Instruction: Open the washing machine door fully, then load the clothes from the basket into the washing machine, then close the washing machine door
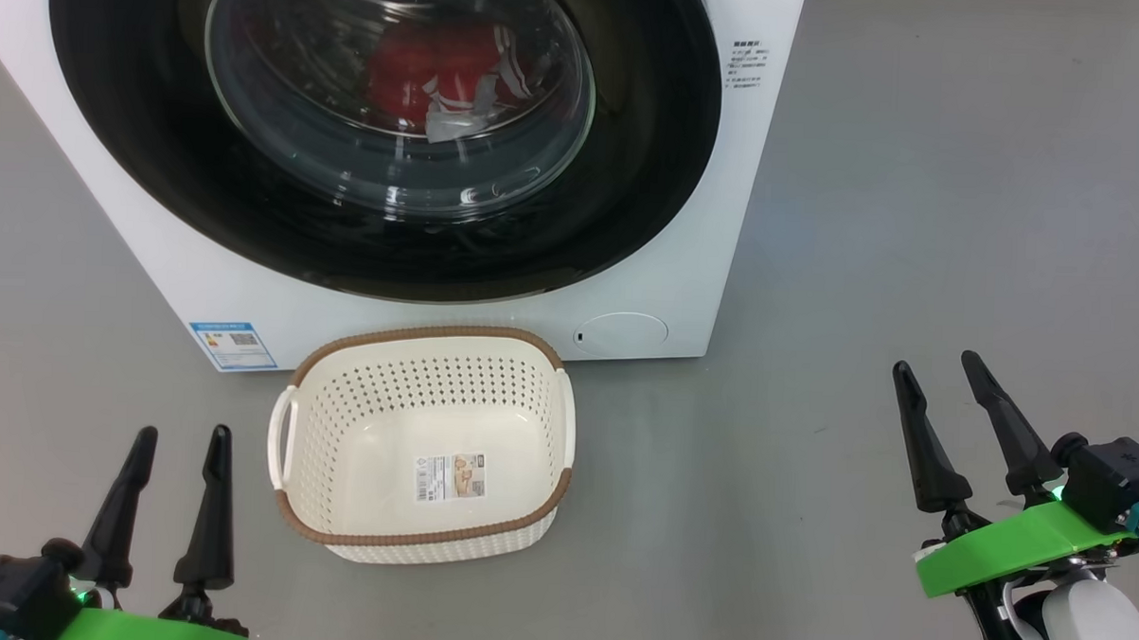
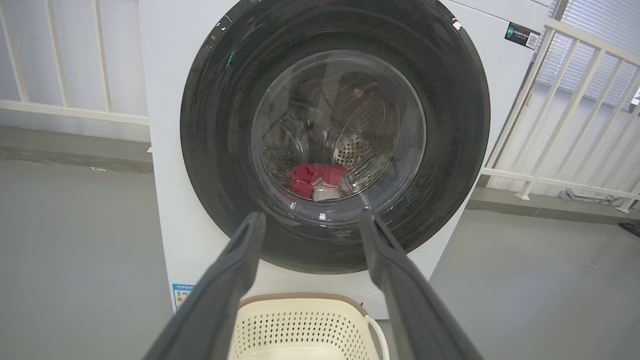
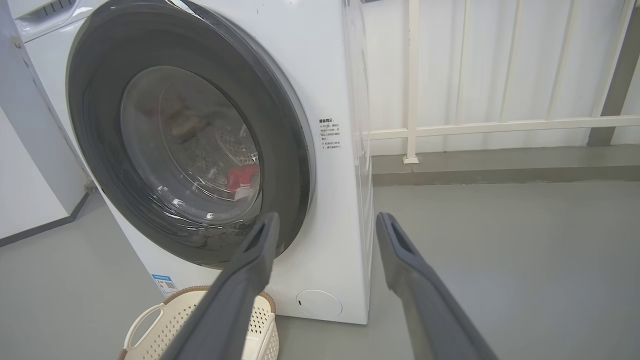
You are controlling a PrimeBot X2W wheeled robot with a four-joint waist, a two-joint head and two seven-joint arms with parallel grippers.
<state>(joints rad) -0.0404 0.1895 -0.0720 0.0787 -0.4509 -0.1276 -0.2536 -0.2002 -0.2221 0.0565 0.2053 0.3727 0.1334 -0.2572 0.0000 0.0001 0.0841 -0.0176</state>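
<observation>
Clothes [image 1: 426,78] lie in the washing machine [image 1: 723,269] behind its shut door [image 1: 131,134] in your head view; the basket [image 1: 417,337] sits on the floor [image 1: 810,480] just in front. Your left gripper [image 1: 184,433] and right gripper [image 1: 936,363] stand spread wide, holding nothing. Your left wrist view faces the door glass squarely, clothes low in the drum [image 2: 365,135]. Your right wrist view catches the door aslant.
</observation>
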